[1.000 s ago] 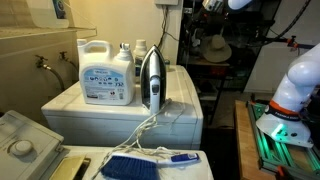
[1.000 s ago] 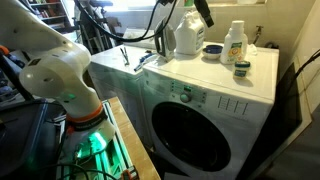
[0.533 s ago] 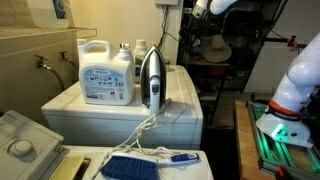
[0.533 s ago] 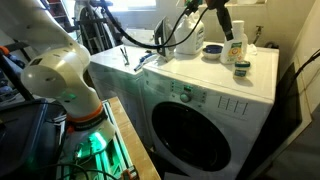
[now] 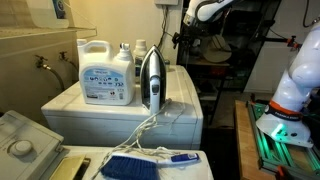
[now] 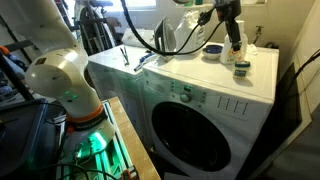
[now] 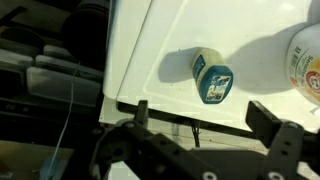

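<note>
My gripper (image 7: 207,125) is open and empty, its two dark fingers spread wide at the bottom of the wrist view. It hovers above the white washer top (image 7: 150,60), over a small jar with a blue-green lid (image 7: 212,78). In an exterior view the gripper (image 6: 236,38) hangs just above that jar (image 6: 241,68), near the washer's far corner. A white bottle (image 7: 305,55) stands beside the jar. The gripper also shows in an exterior view (image 5: 185,40), behind the iron (image 5: 151,78).
On the washer top stand a large white detergent jug (image 5: 106,72), the upright iron with its cord trailing off the front, and a small blue-rimmed dish (image 6: 212,50). The robot base (image 6: 65,85) stands beside the washer. A wall is close behind.
The arm has swung across the washer top away from the jug and come down, so the gripper now hangs over the small jar. The objects have not moved.
</note>
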`<action>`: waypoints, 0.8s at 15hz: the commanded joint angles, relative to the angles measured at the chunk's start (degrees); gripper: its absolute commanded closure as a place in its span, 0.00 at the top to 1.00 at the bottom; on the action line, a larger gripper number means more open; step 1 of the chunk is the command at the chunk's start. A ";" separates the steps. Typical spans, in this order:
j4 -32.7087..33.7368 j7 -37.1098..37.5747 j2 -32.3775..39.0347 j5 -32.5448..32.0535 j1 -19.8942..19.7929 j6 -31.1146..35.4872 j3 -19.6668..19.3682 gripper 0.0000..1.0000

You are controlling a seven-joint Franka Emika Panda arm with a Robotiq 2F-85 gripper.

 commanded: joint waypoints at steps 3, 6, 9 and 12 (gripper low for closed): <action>4.92 -1.56 7.74 0.64 3.98 0.19 -3.09 1.00; 6.72 -2.28 10.81 0.80 5.33 0.43 -4.18 1.00; 8.57 -3.34 13.45 1.77 6.30 0.80 -5.06 1.00; 8.04 -1.95 12.77 0.74 7.55 0.46 -6.00 1.00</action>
